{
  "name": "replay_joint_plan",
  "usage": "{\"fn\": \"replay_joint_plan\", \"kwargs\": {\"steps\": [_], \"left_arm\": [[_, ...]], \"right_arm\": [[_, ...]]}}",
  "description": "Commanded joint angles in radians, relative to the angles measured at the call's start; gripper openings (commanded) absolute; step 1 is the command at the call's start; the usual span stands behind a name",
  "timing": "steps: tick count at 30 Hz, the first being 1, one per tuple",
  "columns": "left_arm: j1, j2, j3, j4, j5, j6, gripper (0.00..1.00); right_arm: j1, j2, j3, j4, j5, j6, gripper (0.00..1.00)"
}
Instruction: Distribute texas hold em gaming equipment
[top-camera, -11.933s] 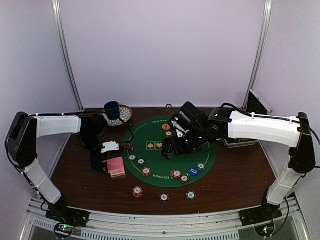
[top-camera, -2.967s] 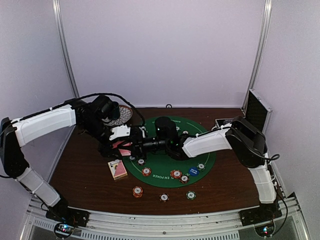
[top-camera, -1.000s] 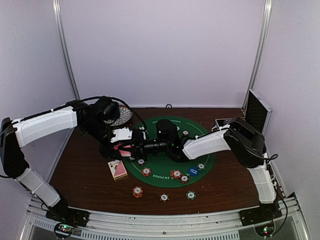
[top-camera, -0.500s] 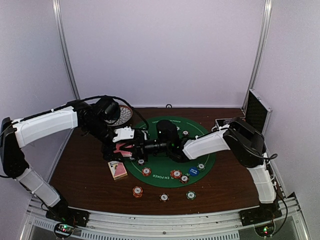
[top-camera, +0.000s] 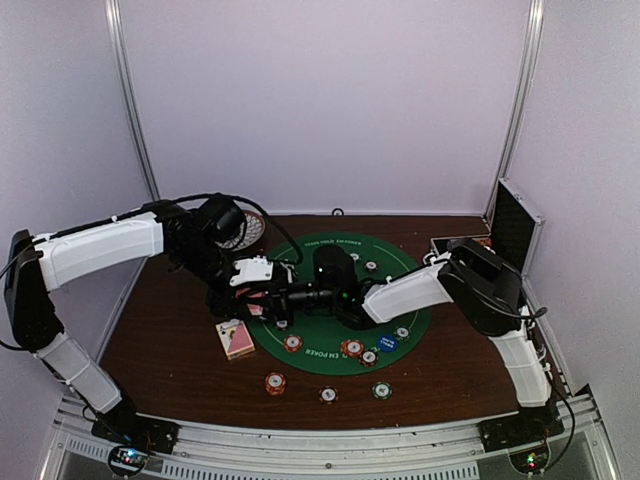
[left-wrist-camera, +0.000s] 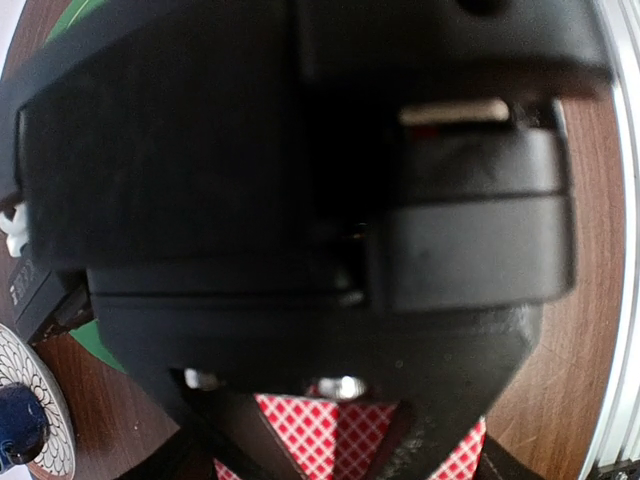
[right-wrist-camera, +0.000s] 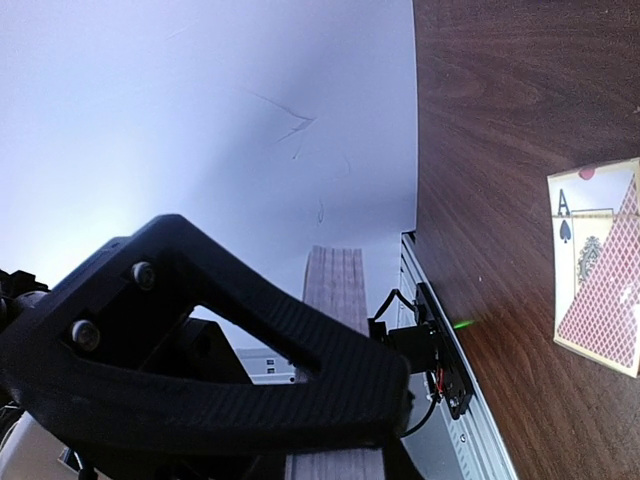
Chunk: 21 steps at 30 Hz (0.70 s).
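Both arms meet over the left edge of the mat (top-camera: 318, 336): a deck hand-off, by my reading. Left gripper (top-camera: 256, 298) has its jaws set wide, with pink-backed cards (left-wrist-camera: 340, 442) between the fingers, off the table; they appear gripped, though most of its wrist view is blocked by the other arm's black body. Right gripper (top-camera: 277, 297) is tip to tip with it, jaws almost closed, and a thick stack of cards runs edge-on along its finger, apparently pinched. The card box lies on bare wood just left of the mat, an ace of spades printed on it. Chips (top-camera: 275, 383) sit on the mat's near part and on the wood in front. Next move, as I judge it: the right takes the whole deck from the left.
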<state>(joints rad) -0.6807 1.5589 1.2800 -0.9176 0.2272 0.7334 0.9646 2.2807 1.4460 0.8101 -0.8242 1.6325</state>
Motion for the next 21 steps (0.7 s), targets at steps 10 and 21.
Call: {"fn": "replay_joint_plan", "kwargs": {"steps": [10,21], "left_arm": [[-0.008,0.004,0.051,0.011,-0.011,-0.012,0.47],[-0.018,0.016,0.062,-0.005,-0.049,-0.004,0.26]], "right_arm": [[0.010,0.024,0.029,0.126,-0.002,0.038,0.15],[0.011,0.038,0.046,0.139,0.001,0.052,0.28]]}}
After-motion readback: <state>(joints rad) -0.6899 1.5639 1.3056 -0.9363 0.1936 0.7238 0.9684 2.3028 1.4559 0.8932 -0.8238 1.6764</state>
